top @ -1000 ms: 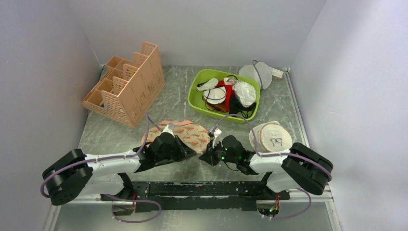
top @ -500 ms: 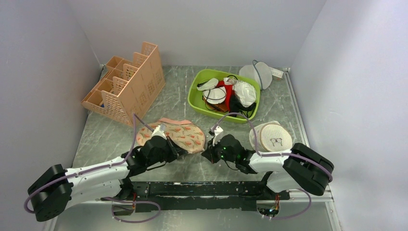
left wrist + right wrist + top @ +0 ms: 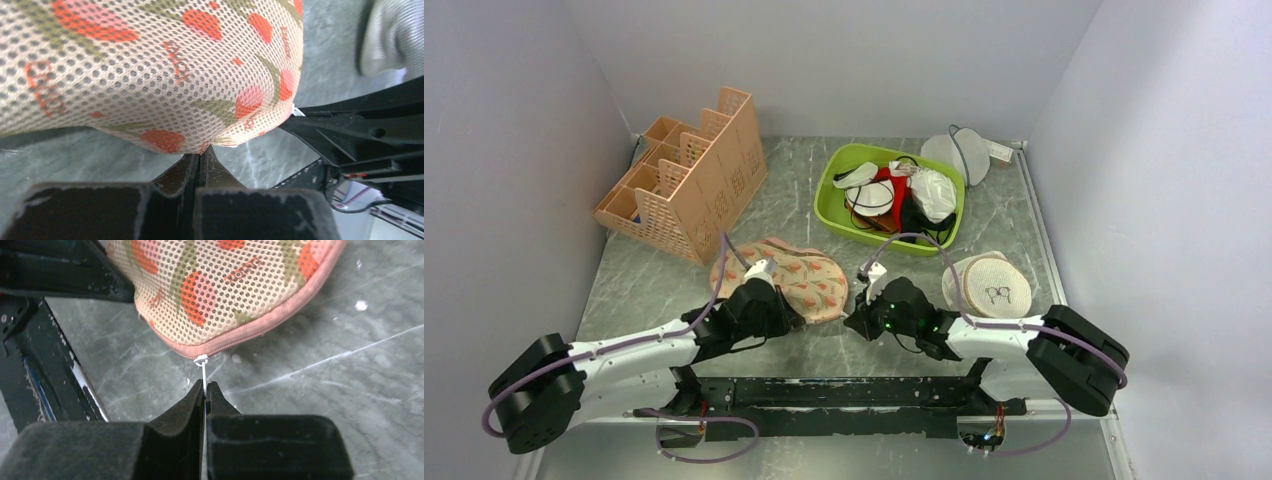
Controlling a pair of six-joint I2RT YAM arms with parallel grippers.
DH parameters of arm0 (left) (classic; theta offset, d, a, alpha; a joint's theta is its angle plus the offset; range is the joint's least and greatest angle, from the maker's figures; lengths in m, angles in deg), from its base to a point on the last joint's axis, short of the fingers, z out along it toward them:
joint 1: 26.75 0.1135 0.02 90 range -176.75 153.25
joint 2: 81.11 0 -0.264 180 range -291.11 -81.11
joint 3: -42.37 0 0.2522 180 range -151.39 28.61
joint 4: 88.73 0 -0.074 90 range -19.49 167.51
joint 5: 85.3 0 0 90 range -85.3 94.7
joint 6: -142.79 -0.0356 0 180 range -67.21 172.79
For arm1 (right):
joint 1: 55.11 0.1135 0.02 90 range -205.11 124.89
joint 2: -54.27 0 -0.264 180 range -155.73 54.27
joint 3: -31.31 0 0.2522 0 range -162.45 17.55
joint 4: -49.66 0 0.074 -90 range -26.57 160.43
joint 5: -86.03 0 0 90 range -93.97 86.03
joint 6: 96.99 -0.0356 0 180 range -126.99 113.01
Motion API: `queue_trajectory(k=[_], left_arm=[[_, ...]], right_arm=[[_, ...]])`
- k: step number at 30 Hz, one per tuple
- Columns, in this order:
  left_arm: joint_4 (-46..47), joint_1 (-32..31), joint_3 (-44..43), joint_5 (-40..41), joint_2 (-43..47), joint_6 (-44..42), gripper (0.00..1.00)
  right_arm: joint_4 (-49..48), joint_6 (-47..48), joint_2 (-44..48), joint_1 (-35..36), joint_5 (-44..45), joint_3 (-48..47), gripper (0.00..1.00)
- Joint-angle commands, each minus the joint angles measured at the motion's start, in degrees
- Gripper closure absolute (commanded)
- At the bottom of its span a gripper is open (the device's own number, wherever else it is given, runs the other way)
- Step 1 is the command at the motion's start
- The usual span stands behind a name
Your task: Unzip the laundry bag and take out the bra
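Note:
The laundry bag (image 3: pixel 809 280) lies flat on the marble table just ahead of both arms, a beige mesh pouch with red-and-green print and pink trim. My left gripper (image 3: pixel 799 315) is shut on the bag's near edge (image 3: pixel 202 147); printed mesh (image 3: pixel 150 75) fills that view. My right gripper (image 3: pixel 854 322) is shut on the thin white zip pull (image 3: pixel 202 365) at the bag's right end, where the pink zipper (image 3: pixel 260 325) looks closed. The bra is hidden.
A peach slotted organiser (image 3: pixel 689 185) stands at the back left. A green bin (image 3: pixel 829 195) of mixed garments sits at the back centre, with a round white mesh pouch (image 3: pixel 959 155) behind it. A round beige mesh disc (image 3: pixel 996 285) lies right of my right gripper.
My left gripper has finished closing on the bag's near edge, and its arm pulled back to the left. The bag shifted slightly left. The right gripper kept hold of the zip pull.

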Motion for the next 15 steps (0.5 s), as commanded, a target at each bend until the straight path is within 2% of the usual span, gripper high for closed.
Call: queue_trajectory(k=[1,8,11,12,15], left_arm=[[-5.85,1.07,-1.68,4.11,-3.16,-6.74,0.93],[-11.45,1.14,-5.49,7.59,-7.75,-10.60,0.93],[-14.25,1.10,-7.24,8.74,-6.93,-11.70,0.91],[-14.62,1.12,-7.34,8.38,-5.91,-11.68,0.88],[-14.68,1.13,-6.40,5.66,-2.52,-9.56,0.66]], right_arm=[[-0.21,-1.84,0.60,1.04,-2.37,2.96,1.00],[-6.07,-5.89,-2.98,8.12,-1.98,4.47,1.00],[-8.23,-5.98,-3.91,8.78,-1.12,4.34,1.00],[-8.81,-5.94,-3.94,8.80,-0.30,4.29,1.00],[-8.49,-4.91,-4.46,8.77,1.05,2.00,1.00]])
